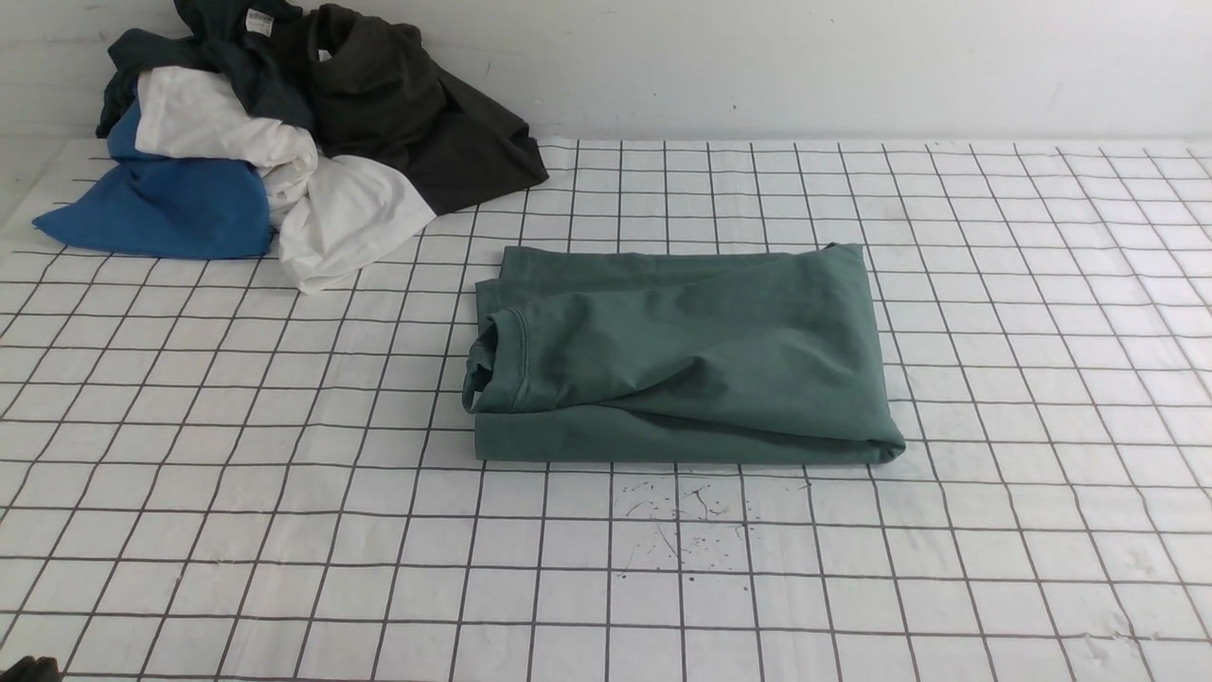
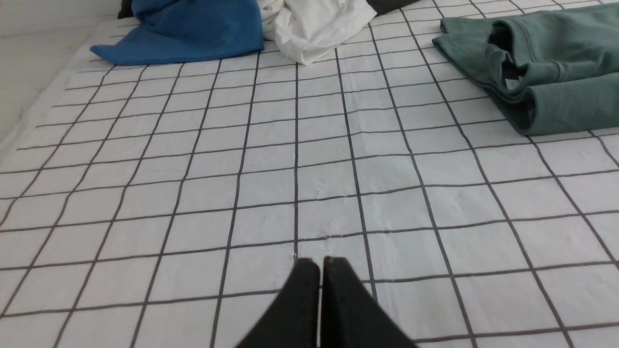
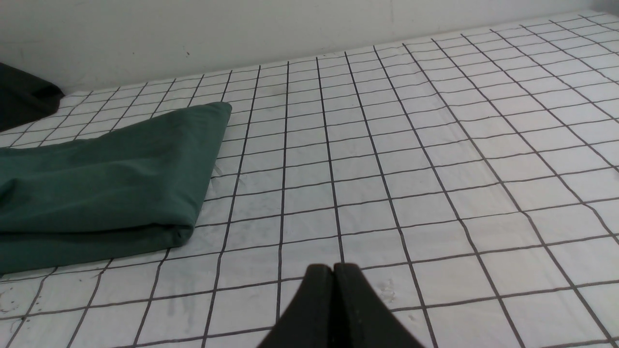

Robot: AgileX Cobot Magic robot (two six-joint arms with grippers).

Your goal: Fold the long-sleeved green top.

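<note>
**Green top lies folded mid-table, both claws clenched and empty**

White cloth with a dark grid (image 1: 994, 313) covers the whole work surface, and a plain pale wall (image 1: 805, 66) runs along its far edge. From my front camera I see the green long-sleeved top (image 1: 682, 360) near the middle of the table, folded into a compact rectangle with several layers stacked. Its ribbed neck opening faces my left side, and a folded edge runs along the near side. Some small dark specks (image 1: 682, 521) mark the cloth just in front of it.

At the far left corner sits a heap of other clothes: a blue garment (image 1: 161, 204), a white garment (image 1: 322, 208), a dark teal-black garment (image 1: 237, 66) with a white neck tag, and a dark olive-black garment (image 1: 417, 114) spread toward the wall. That heap is well apart from the green top.

On my left wrist camera the left gripper (image 2: 321, 263) is clenched, fingertips pressed together with nothing between them, above bare grid. The right gripper (image 3: 333, 268) looks the same on its own camera: clenched, empty, over bare grid beside the top's right edge.
</note>
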